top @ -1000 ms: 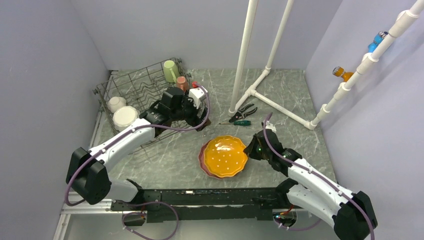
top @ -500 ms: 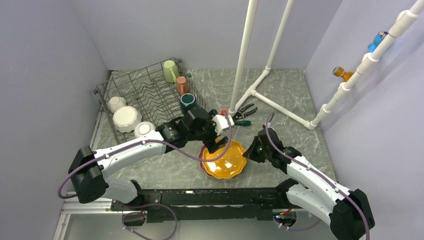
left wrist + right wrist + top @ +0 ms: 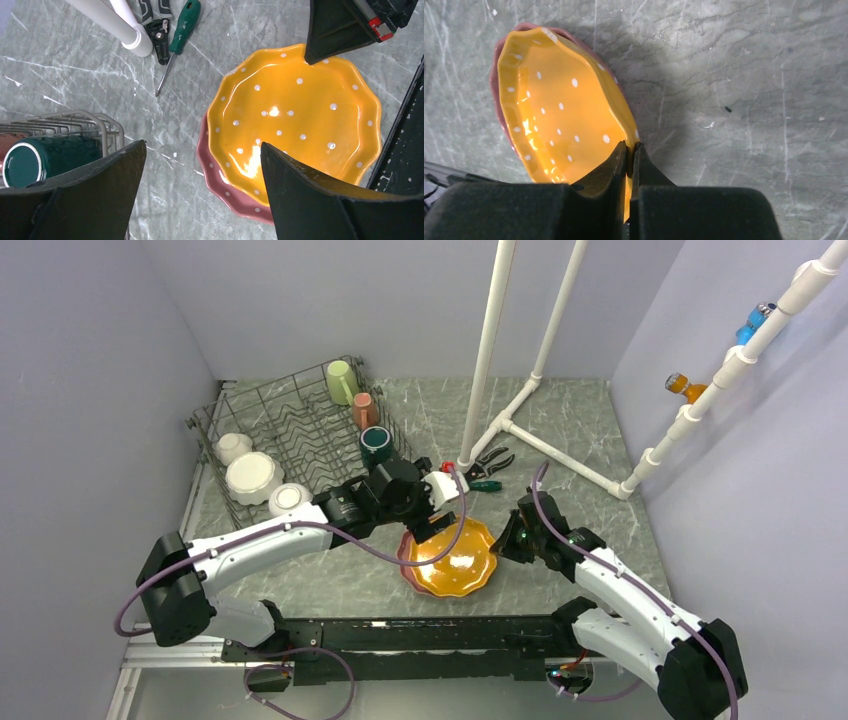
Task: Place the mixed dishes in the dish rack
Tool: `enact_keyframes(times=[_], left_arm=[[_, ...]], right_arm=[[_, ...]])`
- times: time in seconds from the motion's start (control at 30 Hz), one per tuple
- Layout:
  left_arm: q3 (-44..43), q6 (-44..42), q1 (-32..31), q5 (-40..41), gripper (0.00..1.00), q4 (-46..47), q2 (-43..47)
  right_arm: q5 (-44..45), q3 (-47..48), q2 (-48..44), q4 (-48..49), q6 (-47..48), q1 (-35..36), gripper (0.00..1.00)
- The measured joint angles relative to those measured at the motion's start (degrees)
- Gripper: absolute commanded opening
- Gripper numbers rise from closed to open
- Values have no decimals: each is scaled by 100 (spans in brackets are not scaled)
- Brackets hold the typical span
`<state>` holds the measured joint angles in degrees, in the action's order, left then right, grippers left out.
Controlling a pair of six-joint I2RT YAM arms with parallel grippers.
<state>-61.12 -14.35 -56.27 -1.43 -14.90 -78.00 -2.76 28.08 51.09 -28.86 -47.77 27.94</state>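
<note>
Dish rack (image 3: pixel 290 430): bowls and mugs inside. Orange dotted plate (image 3: pixel 455 560): on the table just right of the rack, lying on a pink plate (image 3: pixel 220 195). Left gripper (image 3: pixel 202 145): fingers spread wide, empty, over the plate's rack-side edge. Right gripper (image 3: pixel 630 150): pinched onto the orange plate's rim, on the side away from the rack. Teal mug (image 3: pixel 376 444): in the rack corner nearest the plates.

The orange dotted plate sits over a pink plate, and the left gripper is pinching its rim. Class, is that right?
Not quite. The right gripper, not the left, is pinching the rim of the orange dotted plate; the right wrist view shows its fingers shut on the edge. The plate does sit over a pink plate. The left gripper hangs open above them.
</note>
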Motion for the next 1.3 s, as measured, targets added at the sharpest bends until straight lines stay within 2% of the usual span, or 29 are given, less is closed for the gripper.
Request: enact_keyframes(times=[0.3, 1.13, 1.3], left_arm=[[0, 0, -2, 177, 89, 2, 101], [0, 2, -2, 286, 88, -4, 105], [0, 2, -2, 286, 88, -4, 103]], right_arm=[[-44, 4, 210, 173, 632, -2, 0], [-354, -138, 245, 509, 807, -11, 55], [-452, -420, 254, 752, 767, -11, 59]])
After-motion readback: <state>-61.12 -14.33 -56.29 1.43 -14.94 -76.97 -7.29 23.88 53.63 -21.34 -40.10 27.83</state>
